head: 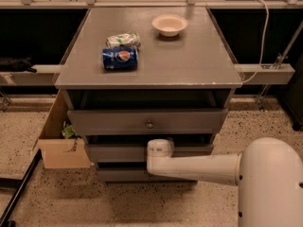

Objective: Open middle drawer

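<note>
Cardboard box (59,150) stands open on the speckled floor, touching the left side of the grey cabinet (199,74). On the cabinet top a blue can (120,58) lies on its side, a crumpled packet (123,39) just behind it, and a white bowl (169,24) sits further right. The middle drawer (113,153) lies between the top drawer (104,122) and the lowest drawer (118,175). The gripper (160,148) is at its centre, hidden behind the white arm (199,168), which also covers the knob. Whether it grasps anything cannot be told. A white cable (263,37) hangs at the right.
</note>
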`<state>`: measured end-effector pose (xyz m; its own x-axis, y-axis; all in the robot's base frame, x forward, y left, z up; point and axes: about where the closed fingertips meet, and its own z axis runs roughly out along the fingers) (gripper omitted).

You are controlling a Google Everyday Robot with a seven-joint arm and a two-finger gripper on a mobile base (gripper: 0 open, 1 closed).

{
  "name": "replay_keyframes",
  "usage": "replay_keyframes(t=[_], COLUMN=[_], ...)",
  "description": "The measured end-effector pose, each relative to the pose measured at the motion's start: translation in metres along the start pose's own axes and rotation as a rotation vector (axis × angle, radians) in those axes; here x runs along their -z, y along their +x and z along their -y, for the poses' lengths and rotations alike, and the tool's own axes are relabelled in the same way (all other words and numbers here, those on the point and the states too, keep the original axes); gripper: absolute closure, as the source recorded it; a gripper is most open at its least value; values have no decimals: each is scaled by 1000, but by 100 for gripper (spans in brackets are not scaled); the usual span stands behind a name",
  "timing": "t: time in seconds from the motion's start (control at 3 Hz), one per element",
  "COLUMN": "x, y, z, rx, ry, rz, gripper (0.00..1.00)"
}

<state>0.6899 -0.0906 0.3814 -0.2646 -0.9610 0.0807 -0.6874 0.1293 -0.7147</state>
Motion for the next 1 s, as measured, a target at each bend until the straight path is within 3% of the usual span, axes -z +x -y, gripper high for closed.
replay_keyframes(t=[1.0], x=[9], y=[12], z=[-6], rx=[-7], ry=[1], rz=[-6], gripper=[100])
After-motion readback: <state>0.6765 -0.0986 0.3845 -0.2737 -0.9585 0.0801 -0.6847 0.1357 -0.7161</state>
